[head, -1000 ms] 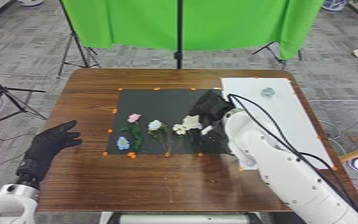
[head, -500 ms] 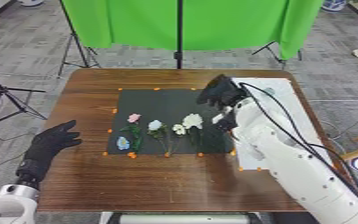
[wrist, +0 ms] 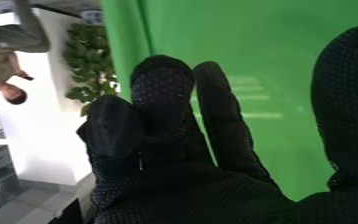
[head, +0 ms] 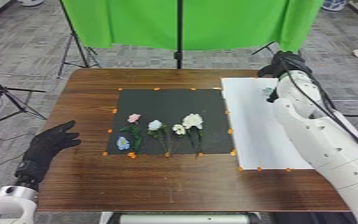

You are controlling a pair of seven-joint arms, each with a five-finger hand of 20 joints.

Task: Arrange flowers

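In the head view my right hand (head: 286, 64) is over the back right corner of the table, above the glass vase (head: 269, 91) on the white sheet. Its glove (wrist: 167, 125) in the right wrist view has partly curled fingers with nothing between them. On the black mat lie a pink flower (head: 134, 118), a blue flower (head: 124, 143), a pale blue-white flower (head: 154, 125), a small white flower (head: 179, 129) and a larger white flower (head: 192, 120), stems pointing toward the front. My left hand (head: 47, 146) hovers left of the mat, fingers relaxed.
The black mat (head: 171, 102) covers the middle of the brown table (head: 158, 185), with the white sheet (head: 269, 145) to its right. Orange tape marks line both. A green cloth (head: 238, 25) and tripod stands are behind the table.
My right hand has moved from beside the white flowers back and to the right, past the white sheet. The white flowers are now uncovered. My left hand has stayed still.
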